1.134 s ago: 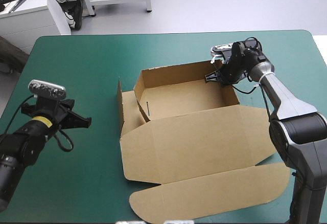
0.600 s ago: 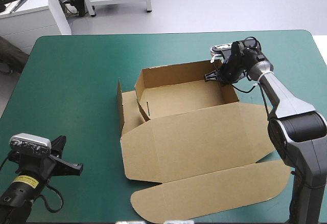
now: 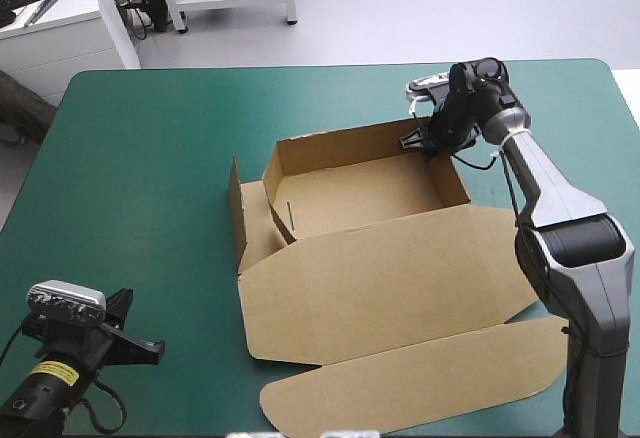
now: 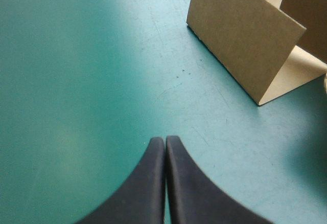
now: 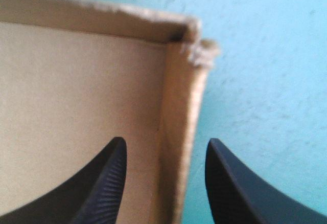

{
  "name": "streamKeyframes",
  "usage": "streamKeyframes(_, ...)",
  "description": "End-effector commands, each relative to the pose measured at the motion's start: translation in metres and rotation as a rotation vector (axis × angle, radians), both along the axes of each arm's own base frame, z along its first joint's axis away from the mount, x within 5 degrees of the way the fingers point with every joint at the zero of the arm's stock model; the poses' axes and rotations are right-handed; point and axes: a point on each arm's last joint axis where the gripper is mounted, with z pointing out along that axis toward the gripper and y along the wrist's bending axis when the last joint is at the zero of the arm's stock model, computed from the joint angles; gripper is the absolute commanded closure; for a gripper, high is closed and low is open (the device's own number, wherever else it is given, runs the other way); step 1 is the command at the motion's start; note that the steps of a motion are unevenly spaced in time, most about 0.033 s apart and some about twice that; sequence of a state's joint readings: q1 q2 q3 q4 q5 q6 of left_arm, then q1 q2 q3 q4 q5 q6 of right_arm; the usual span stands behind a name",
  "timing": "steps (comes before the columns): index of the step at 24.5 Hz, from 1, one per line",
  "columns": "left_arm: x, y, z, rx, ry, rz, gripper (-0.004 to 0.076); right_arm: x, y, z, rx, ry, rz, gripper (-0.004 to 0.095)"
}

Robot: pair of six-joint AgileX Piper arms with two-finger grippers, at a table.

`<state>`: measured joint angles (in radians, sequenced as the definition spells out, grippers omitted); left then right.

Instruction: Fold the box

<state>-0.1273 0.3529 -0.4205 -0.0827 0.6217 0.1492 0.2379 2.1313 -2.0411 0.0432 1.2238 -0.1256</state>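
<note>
Box pos.: box [image 3: 390, 278] lies on the teal-green cover [image 3: 150, 158], approx. mid-table and somewhat toward the right side.
Box form: open tray [image 3: 365, 193] w/ far, left and right walls raised. The lid [image 3: 400, 258] lies flat on the cover, running from the tray's near side toward the table's near edge.
Tuck flap: long rounded tuck flap [image 3: 420, 383] at the lid's near end, flat, close to the table's near edge.
Side flap: outside the tray's left wall, a side flap [image 3: 236, 208] stands upright on the cover, w/ a flat piece of board btwn it and the wall.
Right gripper pos.: right gripper [image 3: 425, 141] is at the tray's far-right corner, arm reaching in from the table's right side.
Right gripper state: fingers [image 5: 102, 183] apart, straddling the right wall [image 5: 176, 132] just short of the corner. One finger is inside over the tray floor, the other outside over the cover. A gap shows on each side of the wall; no contact visible.
Corner cond.: board edge at that corner looks frayed in the right wrist view.
Left gripper pos.: left gripper [image 3: 148, 348] is low over the table's near-left corner, well apart from the box.
Left gripper state: fingertips [image 4: 158, 144] pressed together in one point, over bare cover.
Left wrist view ref.: the upright side flap stands ahead of the left gripper and off to one side, clear of the fingers.
</note>
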Motion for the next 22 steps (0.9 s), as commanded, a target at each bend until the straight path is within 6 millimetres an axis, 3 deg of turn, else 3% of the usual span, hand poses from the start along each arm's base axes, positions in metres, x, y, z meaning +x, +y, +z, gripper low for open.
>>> streamKeyframes(1,0.003,-0.001,0.014,-0.029,-0.089,0.005,0.0734,-0.016,-0.007,0.071,0.019,-0.164,-0.003,0.0452)
streamKeyframes(7,0.003,-0.001,0.012,-0.029,-0.085,0.005,0.0734,-0.049,-0.016,0.13,0.046,-0.301,-0.005,0.045)
streamKeyframes(11,0.003,-0.001,0.012,-0.028,-0.083,0.005,0.0734,-0.055,-0.017,0.139,0.057,-0.321,-0.004,0.045)
streamKeyframes(16,0.003,0.0,0.012,-0.026,-0.083,0.005,0.0734,-0.049,-0.015,0.124,0.054,-0.277,-0.003,0.045)
streamKeyframes(22,0.003,0.0,0.012,-0.026,-0.083,0.005,0.0734,-0.034,-0.012,0.071,0.005,-0.127,0.001,0.045)
